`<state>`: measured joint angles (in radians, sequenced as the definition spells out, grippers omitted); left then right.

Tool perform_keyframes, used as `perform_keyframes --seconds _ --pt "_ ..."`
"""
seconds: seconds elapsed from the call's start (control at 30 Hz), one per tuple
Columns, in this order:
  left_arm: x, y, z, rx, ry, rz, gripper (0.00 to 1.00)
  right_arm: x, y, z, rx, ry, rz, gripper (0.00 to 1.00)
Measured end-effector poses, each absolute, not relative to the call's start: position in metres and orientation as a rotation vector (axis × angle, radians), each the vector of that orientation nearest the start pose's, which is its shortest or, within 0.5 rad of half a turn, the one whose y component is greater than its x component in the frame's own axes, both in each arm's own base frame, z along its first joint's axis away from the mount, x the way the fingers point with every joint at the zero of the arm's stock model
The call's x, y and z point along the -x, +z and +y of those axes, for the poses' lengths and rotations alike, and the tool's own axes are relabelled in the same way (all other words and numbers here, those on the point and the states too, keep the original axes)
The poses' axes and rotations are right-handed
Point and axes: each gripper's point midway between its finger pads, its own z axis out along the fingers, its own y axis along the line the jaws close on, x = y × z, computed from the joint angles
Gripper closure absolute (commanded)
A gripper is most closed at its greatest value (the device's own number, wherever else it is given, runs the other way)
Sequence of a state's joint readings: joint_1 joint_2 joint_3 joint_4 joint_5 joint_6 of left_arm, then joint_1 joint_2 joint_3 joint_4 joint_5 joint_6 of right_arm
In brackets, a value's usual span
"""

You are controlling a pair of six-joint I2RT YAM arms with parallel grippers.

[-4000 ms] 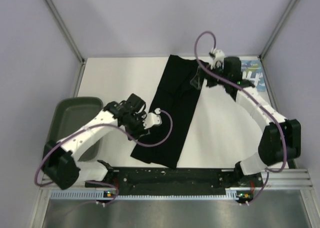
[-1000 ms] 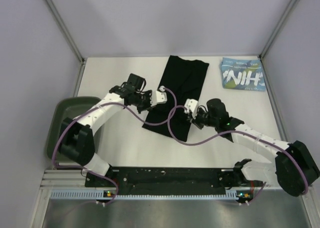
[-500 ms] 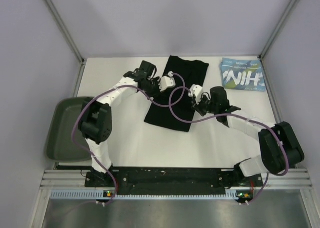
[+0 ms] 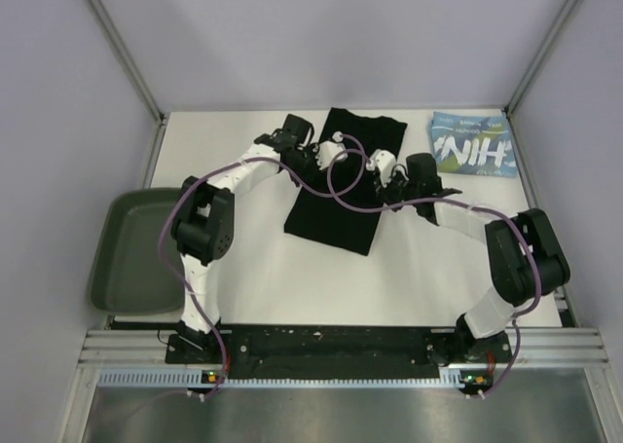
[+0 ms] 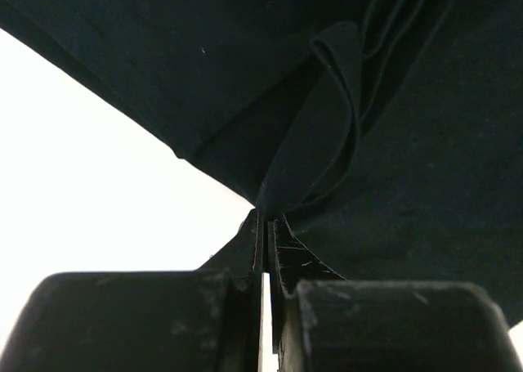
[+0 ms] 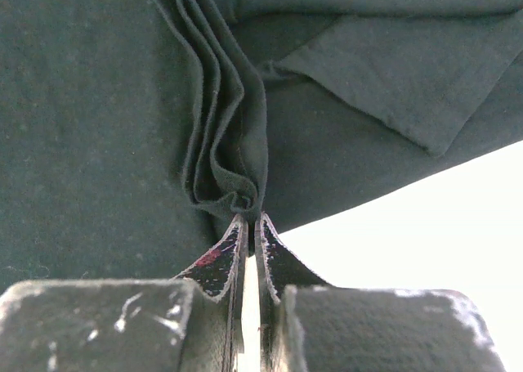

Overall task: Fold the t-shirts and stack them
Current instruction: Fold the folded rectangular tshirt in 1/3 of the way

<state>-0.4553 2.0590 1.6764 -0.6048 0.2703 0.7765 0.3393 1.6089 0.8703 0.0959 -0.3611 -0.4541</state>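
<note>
The black t-shirt (image 4: 336, 209) has hardly changed in the last half second, but it now lies far shorter than it did 4 seconds back, its near end doubled over. My left gripper (image 5: 265, 222) is clenched on a raised ridge of black cloth at the shirt's left edge. My right gripper (image 6: 252, 222) is clamped on a bunch of several pleats at the shirt's right edge.

The light blue t-shirt (image 4: 472, 156) sits folded just right of the black shirt's far end, apart from it. The green tray (image 4: 136, 258) is well off to the black shirt's left.

Here's my worry. Both pinches are only at my very tips, so a tug could let 1 layer slide out and spoil the fold. The right bunch looks crumpled, so setting it down as it is would likely leave creases. If 1 arm leads, the fold skews. And my purple cable (image 4: 343, 188) loops across the shirt's middle, where it could snag and drag the cloth.
</note>
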Motion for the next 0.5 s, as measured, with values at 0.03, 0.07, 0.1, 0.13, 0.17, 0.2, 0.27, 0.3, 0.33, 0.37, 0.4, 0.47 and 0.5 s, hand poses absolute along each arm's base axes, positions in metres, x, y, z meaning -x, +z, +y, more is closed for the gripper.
perform_keyframes --seconds 0.03,0.07,0.1,0.13,0.17,0.2,0.27,0.3,0.33,0.37,0.4,0.47,0.5 --pt "-0.45 0.083 -0.24 -1.533 -0.209 1.995 1.0 -0.387 0.078 0.183 1.028 0.329 1.938 1.0" --pt "-0.453 0.081 -0.241 -1.529 -0.2 1.996 1.0 -0.388 0.076 0.182 1.033 0.327 1.944 1.0" --pt "-0.455 0.079 -0.241 -1.527 -0.192 1.999 1.0 -0.389 0.074 0.182 1.037 0.324 1.946 1.0" --pt "-0.456 0.076 -0.241 -1.526 -0.187 2.004 1.0 -0.391 0.073 0.182 1.043 0.323 1.952 1.0" --pt "-0.457 0.071 -0.241 -1.527 -0.18 2.013 1.0 -0.394 0.067 0.182 1.052 0.318 1.972 1.0" --pt "-0.457 0.071 -0.241 -1.527 -0.18 2.013 1.0 -0.394 0.066 0.182 1.052 0.317 1.972 1.0" --pt "-0.459 0.07 -0.24 -1.528 -0.166 2.016 1.0 -0.395 0.063 0.181 1.054 0.311 1.985 1.0" --pt "-0.46 0.07 -0.241 -1.528 -0.154 2.015 0.99 -0.395 0.062 0.18 1.055 0.305 1.994 1.0" --pt "-0.463 0.07 -0.241 -1.525 -0.14 2.012 0.95 -0.396 0.062 0.179 1.055 0.299 1.999 1.0" --pt "-0.464 0.07 -0.242 -1.523 -0.13 2.01 0.9 -0.397 0.062 0.178 1.053 0.289 2.003 1.0" --pt "-0.465 0.069 -0.243 -1.523 -0.124 2.008 0.87 -0.399 0.062 0.177 1.051 0.279 2.01 0.95" --pt "-0.468 0.067 -0.243 -1.517 -0.111 2.01 0.79 -0.403 0.063 0.175 1.047 0.264 2.019 0.84" --pt "-0.469 0.066 -0.244 -1.514 -0.104 2.009 0.76 -0.406 0.062 0.175 1.044 0.255 2.024 0.81"
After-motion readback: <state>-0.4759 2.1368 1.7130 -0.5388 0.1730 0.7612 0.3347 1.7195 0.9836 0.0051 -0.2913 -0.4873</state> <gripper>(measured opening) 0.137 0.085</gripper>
